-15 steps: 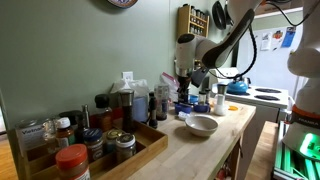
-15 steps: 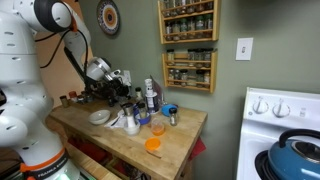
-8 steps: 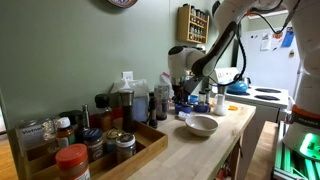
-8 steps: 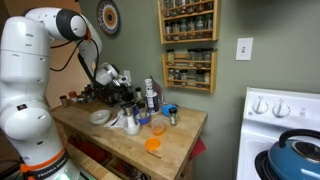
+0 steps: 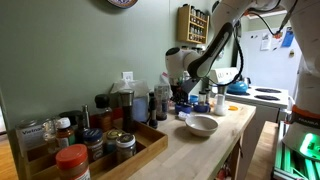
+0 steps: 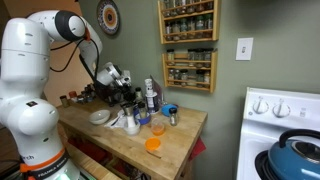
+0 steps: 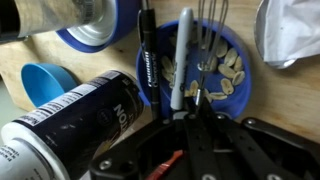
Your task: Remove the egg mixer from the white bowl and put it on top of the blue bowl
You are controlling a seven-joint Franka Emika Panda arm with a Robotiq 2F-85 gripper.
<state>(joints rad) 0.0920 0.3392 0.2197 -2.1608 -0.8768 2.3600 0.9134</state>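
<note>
The end effector (image 7: 190,120) is seen at the bottom of the wrist view, pointed down over the blue bowl (image 7: 163,40). Its dark fingers merge into one black mass there, so it cannot be told whether they are parted or closed, and nothing is clearly seen between them.

The egg mixer (image 7: 208,28) is found at the blue bowl. Its thin wire loops are laid across the far part of the dish, above a scatter of pale nut-like pieces (image 7: 232,68). A black marker (image 7: 146,60) and a grey pen (image 7: 182,55) are laid side by side across the same bowl. Just beside the bowl a black can (image 7: 85,120) with white print is seen, and a light blue cup (image 7: 45,85) is placed next to it.

In both exterior views the end effector (image 5: 186,95) (image 6: 127,92) is held low among bottles and jars near the wall, carried by the white arm (image 5: 182,60) (image 6: 35,60). The white bowl (image 5: 202,125) (image 6: 99,117) is set on the wooden bench (image 5: 215,148) (image 6: 180,135), near the end effector but apart from it, towards the bench's front edge.
</note>
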